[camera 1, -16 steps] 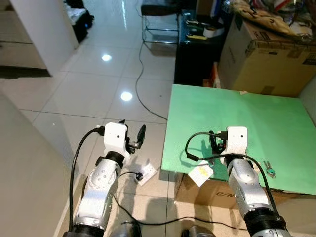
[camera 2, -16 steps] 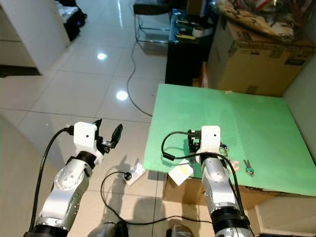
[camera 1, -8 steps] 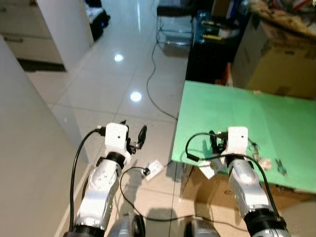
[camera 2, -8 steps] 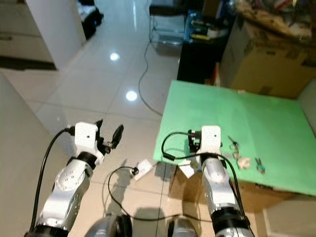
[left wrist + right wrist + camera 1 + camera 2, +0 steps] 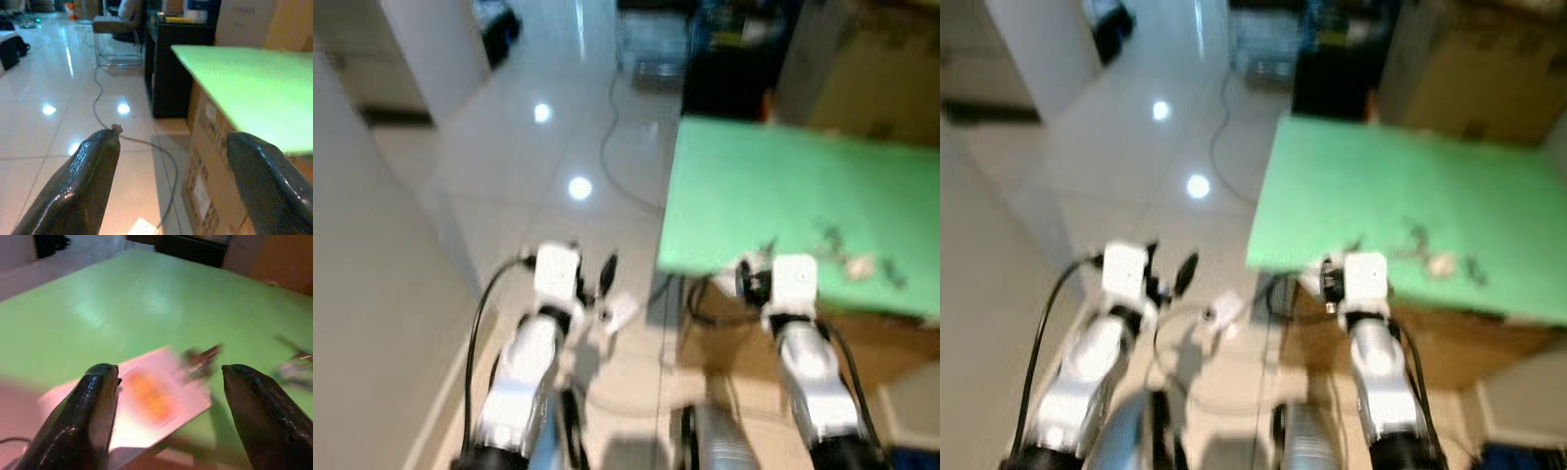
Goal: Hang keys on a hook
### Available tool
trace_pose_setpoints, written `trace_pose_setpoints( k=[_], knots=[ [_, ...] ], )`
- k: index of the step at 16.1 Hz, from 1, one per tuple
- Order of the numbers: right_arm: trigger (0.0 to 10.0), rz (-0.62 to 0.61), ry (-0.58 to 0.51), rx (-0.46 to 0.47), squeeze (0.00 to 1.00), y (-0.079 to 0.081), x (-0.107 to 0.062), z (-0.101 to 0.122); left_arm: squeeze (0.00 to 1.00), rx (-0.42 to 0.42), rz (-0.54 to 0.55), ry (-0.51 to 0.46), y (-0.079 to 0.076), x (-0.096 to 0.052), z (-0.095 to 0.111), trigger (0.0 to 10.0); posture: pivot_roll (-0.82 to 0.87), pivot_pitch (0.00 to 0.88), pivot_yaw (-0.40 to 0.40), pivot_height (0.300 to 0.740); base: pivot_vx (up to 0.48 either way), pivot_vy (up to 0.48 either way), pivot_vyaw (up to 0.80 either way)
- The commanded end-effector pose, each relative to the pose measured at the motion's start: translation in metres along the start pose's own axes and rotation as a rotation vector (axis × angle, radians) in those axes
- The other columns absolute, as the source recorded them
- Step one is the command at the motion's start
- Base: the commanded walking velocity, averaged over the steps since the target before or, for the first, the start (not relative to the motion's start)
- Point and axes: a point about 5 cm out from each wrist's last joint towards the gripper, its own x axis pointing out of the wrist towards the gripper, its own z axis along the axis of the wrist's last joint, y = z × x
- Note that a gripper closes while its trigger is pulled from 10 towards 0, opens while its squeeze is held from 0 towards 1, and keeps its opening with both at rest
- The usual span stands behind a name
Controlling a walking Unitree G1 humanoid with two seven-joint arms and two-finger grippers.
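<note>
My head views are blurred, so I read what I can. The keys (image 5: 830, 238) lie on the green tabletop (image 5: 754, 186), toward its near right part, with a pale tag (image 5: 859, 264) and a darker bit just beside them. No hook is anywhere in my views, so I judge the step in hand is the pickup.

My right gripper (image 5: 166, 396) is at the near edge of the tabletop, fingers (image 5: 98, 406) wide apart and empty. Through its wrist view I see a white card (image 5: 146, 396) with an orange mark lying between the fingers, a metal piece (image 5: 200, 360) at the card's far corner, and more blurred key shapes (image 5: 293, 367) off to one side. My left gripper (image 5: 168, 181) hangs over the floor beside the tabletop, also spread open and empty, with a cable (image 5: 142, 147) trailing on the tiles below.

To do this well I'd let the body settle until the blur clears. Then I'd bring the right gripper forward and toward the keys, low over the tabletop. I'd line the fingers across the ring or the bunch, not the flat card, which would likely slip. Closing slowly matters; thin keys on a smooth sheet may skate away.
</note>
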Motion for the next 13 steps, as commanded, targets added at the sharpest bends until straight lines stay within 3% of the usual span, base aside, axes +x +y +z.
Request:
trace_pose_setpoints(
  k=[1,8,11,13],
  knots=[
    [10.0,-0.025,-0.065,-0.023,0.00,-0.005,-0.001,0.012,0.00,0.011,0.008,-0.003,0.001,0.000,0.001,10.0,-0.23,0.106,0.025,0.588,0.000,0.000,0.00],
    [10.0,-0.120,-0.269,-0.061,0.00,-0.017,-0.012,0.057,0.00,0.008,0.011,-0.059,0.000,0.001,0.011,10.0,-0.23,0.184,0.037,0.588,0.000,0.000,0.00],
    [10.0,-0.129,-0.182,0.063,0.00,-0.020,-0.012,0.043,0.00,0.010,0.009,-0.053,0.000,0.000,0.008,10.0,-0.23,0.174,0.035,0.588,0.000,0.000,0.00],
    [10.0,-0.126,-0.187,0.050,0.00,-0.021,-0.014,0.045,0.00,-0.016,0.017,-0.065,0.000,0.000,0.009,10.0,-0.23,0.173,0.029,0.588,0.000,0.000,0.00]
  ],
)
